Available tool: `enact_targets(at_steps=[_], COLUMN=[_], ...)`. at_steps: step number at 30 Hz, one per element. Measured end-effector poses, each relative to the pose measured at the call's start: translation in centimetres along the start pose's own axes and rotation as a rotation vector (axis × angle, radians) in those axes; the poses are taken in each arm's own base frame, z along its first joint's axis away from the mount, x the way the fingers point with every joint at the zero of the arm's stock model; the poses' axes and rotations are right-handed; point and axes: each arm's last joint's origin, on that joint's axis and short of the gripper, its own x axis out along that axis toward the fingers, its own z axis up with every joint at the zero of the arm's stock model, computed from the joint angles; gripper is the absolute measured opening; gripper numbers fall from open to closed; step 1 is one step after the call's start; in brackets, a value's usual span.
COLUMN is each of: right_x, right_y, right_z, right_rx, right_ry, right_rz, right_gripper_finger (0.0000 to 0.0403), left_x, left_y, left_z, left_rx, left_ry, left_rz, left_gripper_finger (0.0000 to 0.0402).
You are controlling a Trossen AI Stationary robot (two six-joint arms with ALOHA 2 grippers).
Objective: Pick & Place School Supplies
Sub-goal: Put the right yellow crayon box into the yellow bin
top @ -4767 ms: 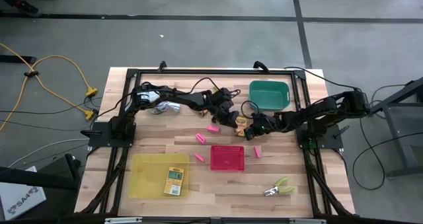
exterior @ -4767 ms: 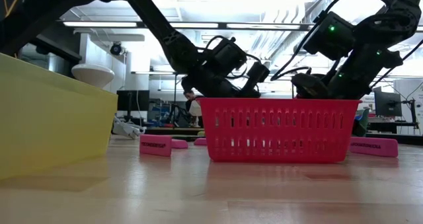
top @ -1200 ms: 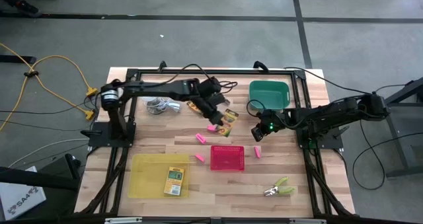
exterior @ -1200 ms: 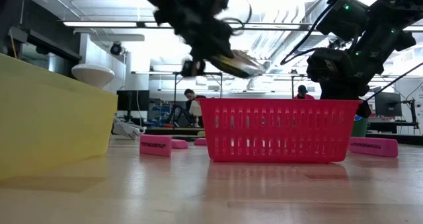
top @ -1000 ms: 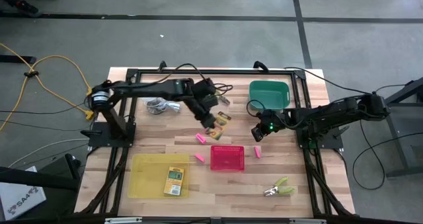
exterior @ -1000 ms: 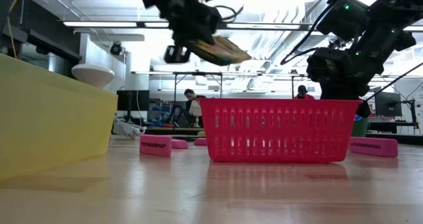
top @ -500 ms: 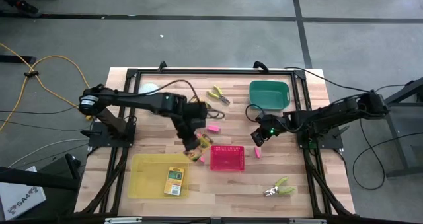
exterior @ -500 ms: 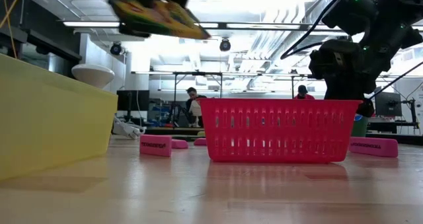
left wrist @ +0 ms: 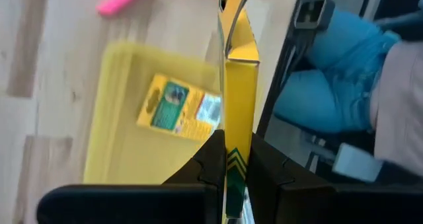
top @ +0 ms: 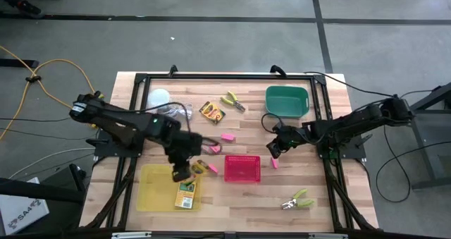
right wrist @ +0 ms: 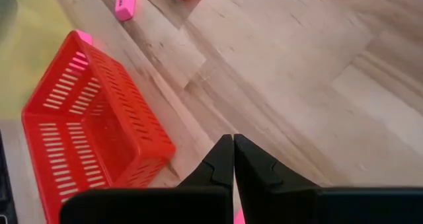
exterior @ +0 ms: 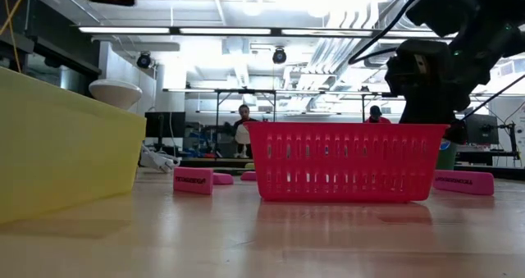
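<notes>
- Left gripper (left wrist: 232, 159) clamps a crayon box (left wrist: 239, 85) edge-on over the yellow tray (top: 149, 190), probably to drop it beside the box (top: 187, 194) lying at the tray's 3 o'clock.
- Right gripper (right wrist: 232, 159) waits pinched shut, holding nothing, near the red basket (right wrist: 86, 141).

Lighting's pretty even from above, soft shadows only on my worktop (top: 296, 182). The low view stares straight at blown-out ceiling light strips (exterior: 271, 30), so my arms go to silhouettes and the wood gets a shiny glare. My left wrist view is smeared with motion blur: crayon box (left wrist: 239, 112) and yellow tray (left wrist: 125, 151) both soft.
</notes>
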Motion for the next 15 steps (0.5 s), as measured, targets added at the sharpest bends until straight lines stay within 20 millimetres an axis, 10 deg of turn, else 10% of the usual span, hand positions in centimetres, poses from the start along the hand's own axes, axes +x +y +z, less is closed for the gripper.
enact_targets(at_steps=[15], right_x=[-0.2], right_y=[1.3], right_z=[-1.2], right_rx=[0.090], right_ry=[-0.012], right_rz=[0.052], right_gripper_finger=[0.0002], left_x=[5.0], left_y=[4.1], left_z=[-6.3], left_rx=[0.060], left_ry=[0.085], left_rz=[-0.118], left_gripper_finger=[0.0031])
